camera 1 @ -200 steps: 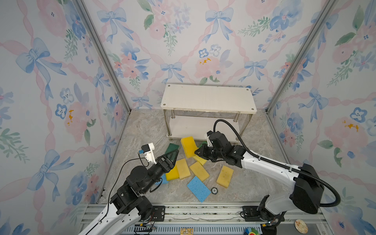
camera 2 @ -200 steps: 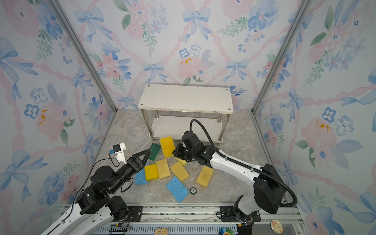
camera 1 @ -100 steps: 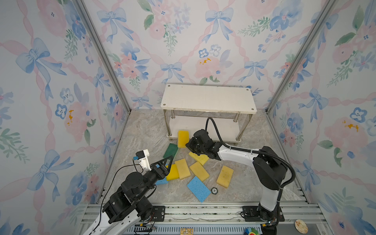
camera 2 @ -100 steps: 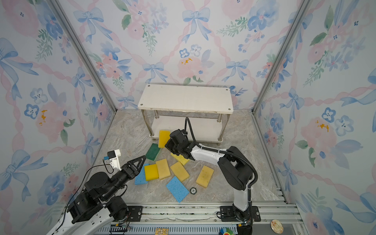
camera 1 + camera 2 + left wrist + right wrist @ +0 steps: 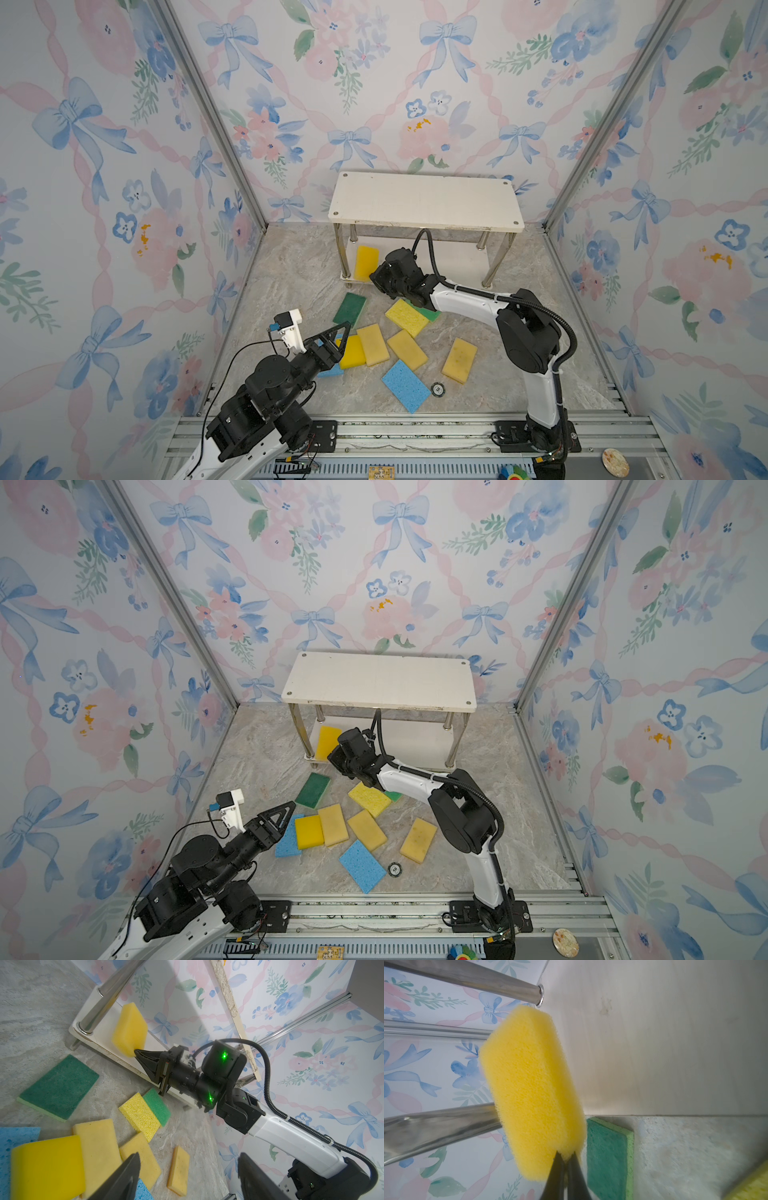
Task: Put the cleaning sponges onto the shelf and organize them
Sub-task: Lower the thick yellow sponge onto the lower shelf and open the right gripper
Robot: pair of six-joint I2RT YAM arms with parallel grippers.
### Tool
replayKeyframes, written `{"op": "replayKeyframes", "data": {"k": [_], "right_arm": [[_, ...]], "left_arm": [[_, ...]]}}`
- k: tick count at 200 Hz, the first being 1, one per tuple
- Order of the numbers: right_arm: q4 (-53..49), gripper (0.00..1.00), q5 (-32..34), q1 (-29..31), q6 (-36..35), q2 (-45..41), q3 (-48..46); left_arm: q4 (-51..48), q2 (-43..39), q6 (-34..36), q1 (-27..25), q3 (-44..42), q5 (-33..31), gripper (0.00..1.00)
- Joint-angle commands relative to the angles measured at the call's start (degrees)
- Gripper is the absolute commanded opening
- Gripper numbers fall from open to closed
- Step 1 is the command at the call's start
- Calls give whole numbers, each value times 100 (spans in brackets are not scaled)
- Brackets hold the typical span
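Pinching the yellow sponge [image 5: 366, 261] by one end, your right gripper [image 5: 566, 1157] holds it over the front left corner of the lower board [image 5: 457, 261] of the shelf [image 5: 424, 203]. You're mid-placement: lay it flat, then release. Your left gripper [image 5: 340, 332] hangs wide-jawed and empty.

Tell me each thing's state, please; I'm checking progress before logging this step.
shelf: upright, top board bears no sponge.
right pincer: shut on yellow sponge.
yellow sponge: held tilted at the shelf's lower board, not released.
floor sponges: lying flat, some overlapping.
left pincer: open, empty, above the floor sponges.
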Motion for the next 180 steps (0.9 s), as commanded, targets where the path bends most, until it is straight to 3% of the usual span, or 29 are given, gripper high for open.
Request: {"op": "replayKeyframes", "data": {"k": [1,127,180], "right_arm": [[-315,7,-98,-77,-151,269,404],[-525,15,-144,-148,-130,784,684],[-564,26,-225,-181,-138,930,782]], "left_arm": [[-150,-77,-10,42,-52,-88,76],[-326,-195,-5,44,-60,-199,77],[-359,-280,-66,35,-112,-242,77]]}}
